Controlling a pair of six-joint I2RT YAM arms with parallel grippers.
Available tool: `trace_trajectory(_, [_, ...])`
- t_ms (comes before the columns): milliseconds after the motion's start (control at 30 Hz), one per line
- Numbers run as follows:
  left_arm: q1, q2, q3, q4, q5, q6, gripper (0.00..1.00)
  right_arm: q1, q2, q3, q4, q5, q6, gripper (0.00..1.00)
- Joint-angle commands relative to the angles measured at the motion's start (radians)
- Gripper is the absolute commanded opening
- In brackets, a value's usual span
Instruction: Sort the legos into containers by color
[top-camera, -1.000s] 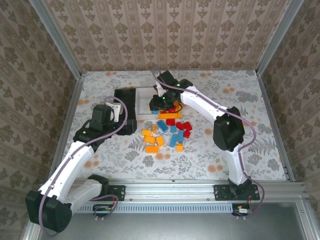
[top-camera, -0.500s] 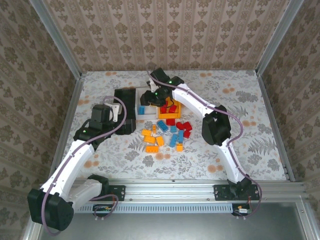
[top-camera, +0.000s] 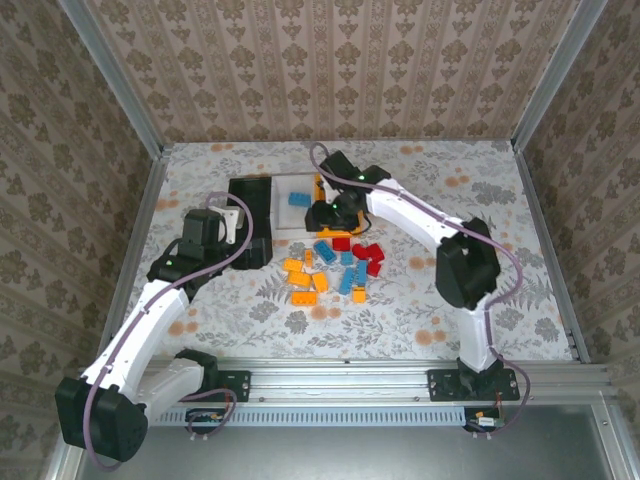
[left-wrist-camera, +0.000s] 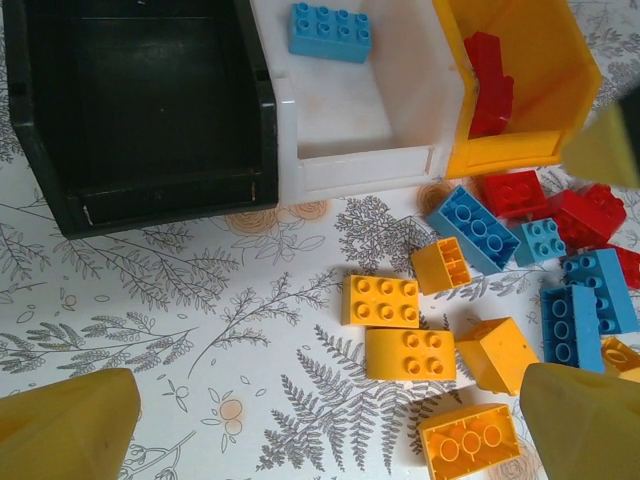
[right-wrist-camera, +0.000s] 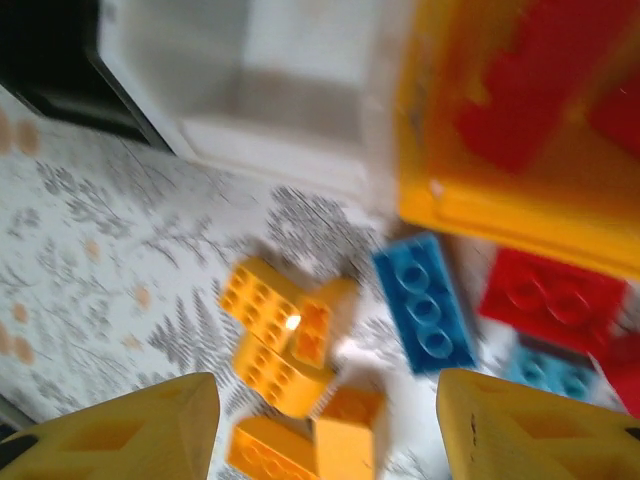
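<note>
Now right claw (right-wrist-camera: 325, 425) gapes, empty; left claw (left-wrist-camera: 325, 425) wide.

Flowery table (top-camera: 500, 200) with a black box (top-camera: 252, 195), white box (top-camera: 290, 222), yellow box (left-wrist-camera: 530, 60) side by side, loose bricks (left-wrist-camera: 380, 301) at the white box's six o'clock.

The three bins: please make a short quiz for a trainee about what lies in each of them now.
1. True or false: the black bin holds a brick.
2. Which colour is the brick in the white bin? A red, B blue, C orange.
3. Fill in: the red bricks lie in the ___ bin.
Key: 1 false; 2 B; 3 the orange-yellow bin.
</note>
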Motion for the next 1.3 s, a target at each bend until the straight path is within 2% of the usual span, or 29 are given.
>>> trace_trajectory(0, [0.009, 0.008, -0.012, 0.019, 0.028, -0.016, 1.0, 0.014, -0.107, -0.173, -0.015, 0.134, -0.01, 0.62])
trace_trajectory(133, [0.009, 0.019, -0.013, 0.025, 0.04, -0.018, 1.0, 0.016, -0.174, -0.342, 0.014, 0.193, 0.012, 0.63])
trace_trajectory(233, [0.01, 0.022, -0.012, 0.024, 0.043, -0.017, 1.0, 0.016, -0.175, -0.386, 0.021, 0.219, 0.019, 0.63])
trace_trajectory(733, [0.006, 0.023, -0.009, 0.017, 0.037, -0.012, 1.0, 0.008, -0.074, -0.383, 0.036, 0.274, 0.036, 0.5])
trace_trajectory(1267, [0.006, 0.024, -0.012, 0.016, 0.037, -0.013, 1.0, -0.015, -0.043, -0.403, 0.041, 0.278, 0.039, 0.44])
